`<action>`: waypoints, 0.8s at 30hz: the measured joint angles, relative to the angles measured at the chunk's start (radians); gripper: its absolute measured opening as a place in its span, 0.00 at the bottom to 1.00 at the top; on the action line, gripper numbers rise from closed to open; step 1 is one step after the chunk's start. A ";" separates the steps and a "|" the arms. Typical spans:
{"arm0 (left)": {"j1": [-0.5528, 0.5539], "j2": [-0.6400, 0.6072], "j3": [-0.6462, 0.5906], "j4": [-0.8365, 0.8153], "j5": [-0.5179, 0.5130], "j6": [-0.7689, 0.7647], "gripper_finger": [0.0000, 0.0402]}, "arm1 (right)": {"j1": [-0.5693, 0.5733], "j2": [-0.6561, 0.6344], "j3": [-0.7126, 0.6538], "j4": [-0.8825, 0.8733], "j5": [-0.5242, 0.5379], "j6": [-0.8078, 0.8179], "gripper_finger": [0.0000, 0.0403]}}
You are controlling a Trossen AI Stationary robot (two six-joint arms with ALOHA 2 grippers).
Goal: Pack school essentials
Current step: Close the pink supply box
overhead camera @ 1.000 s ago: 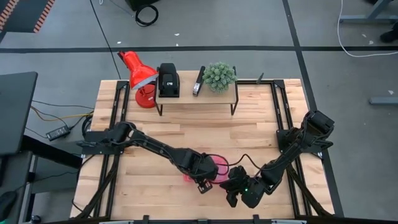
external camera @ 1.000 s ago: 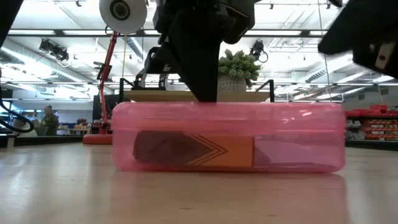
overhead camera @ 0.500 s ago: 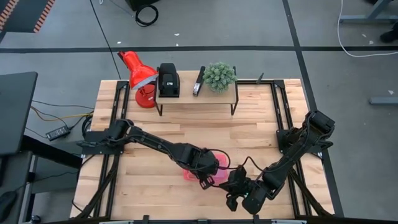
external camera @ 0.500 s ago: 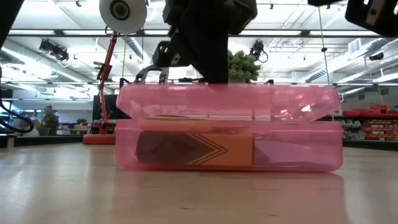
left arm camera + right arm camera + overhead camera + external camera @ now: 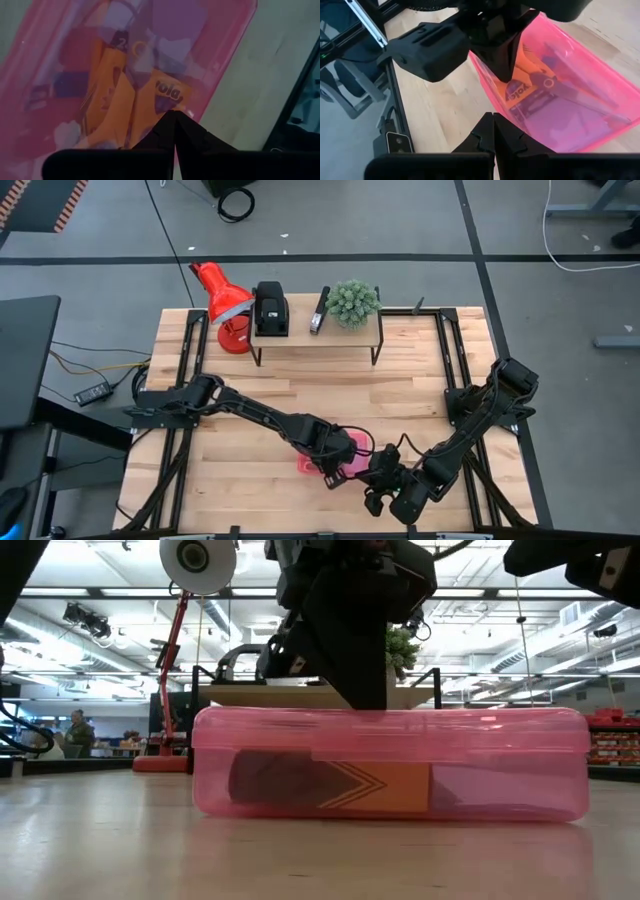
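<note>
Low view first: pink case flat on the wooden table nearest the camera, lid down over the base, orange crayon box visible through the wall. Left gripper pressing straight down on the lid top, fingers pinched together, nothing clamped between them. Looks like the closing step, packing itself apparently finished.

Left wrist view: fingertips closed to 1 point on the lid near its edge, with the crayon box, a purple notepad and other stationery blurred under the pink plastic.

Right wrist view: right gripper also closed and empty, hovering just beside the case edge, apart from it.

High view: both arms meeting over the case at the front of the table; red lamp, black devices and a potted plant well apart at the back.

To finish well: press vertically near the latch edge, avoid sideways push so the case does not slide, brace with the right gripper if needed, lift off slowly and check for lid spring-back.
</note>
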State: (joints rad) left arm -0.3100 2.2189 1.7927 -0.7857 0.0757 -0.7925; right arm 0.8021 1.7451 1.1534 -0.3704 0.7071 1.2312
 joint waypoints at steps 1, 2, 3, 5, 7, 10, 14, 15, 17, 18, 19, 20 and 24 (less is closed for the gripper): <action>0.006 0.000 0.000 0.001 0.010 0.000 0.04 | 0.000 0.000 0.000 0.000 0.000 0.000 0.01; 0.012 -0.003 -0.001 0.002 0.025 0.000 0.04 | 0.000 0.000 0.000 0.000 0.000 0.004 0.01; 0.017 -0.010 -0.002 0.002 0.042 0.000 0.04 | 0.000 0.000 0.000 0.000 0.000 0.010 0.01; 0.023 -0.026 -0.004 0.011 0.061 0.000 0.04 | 0.000 0.000 0.000 0.000 -0.001 0.027 0.01; 0.024 -0.044 -0.007 0.012 0.039 0.005 0.03 | 0.006 0.000 0.000 0.001 0.000 0.037 0.01; 0.028 -0.079 -0.011 0.014 0.000 0.005 0.02 | 0.016 0.000 0.000 0.002 0.000 0.041 0.01; 0.028 -0.118 -0.006 0.013 -0.012 0.015 0.03 | 0.042 0.000 0.000 0.003 0.003 0.051 0.01; 0.027 -0.118 -0.006 0.011 -0.011 0.016 0.03 | 0.048 0.000 0.000 0.003 0.003 0.055 0.01; 0.026 -0.115 -0.008 0.002 -0.008 0.017 0.04 | 0.062 0.000 0.000 0.002 0.003 0.068 0.01; 0.026 -0.115 -0.008 0.003 -0.007 0.018 0.04 | 0.068 0.000 0.000 0.002 0.003 0.075 0.01; 0.025 -0.115 -0.008 0.007 -0.007 0.018 0.04 | 0.073 0.000 0.000 0.002 0.003 0.082 0.01; 0.024 -0.116 -0.007 0.010 -0.007 0.018 0.04 | 0.079 0.000 0.000 0.000 0.003 0.089 0.01; 0.011 -0.092 -0.006 0.026 -0.053 0.028 0.02 | 0.090 0.000 0.000 -0.015 0.003 0.116 0.01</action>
State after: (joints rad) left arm -0.2985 2.1267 1.7869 -0.7595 0.0224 -0.7641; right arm 0.8920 1.7451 1.1534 -0.3850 0.7099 1.3467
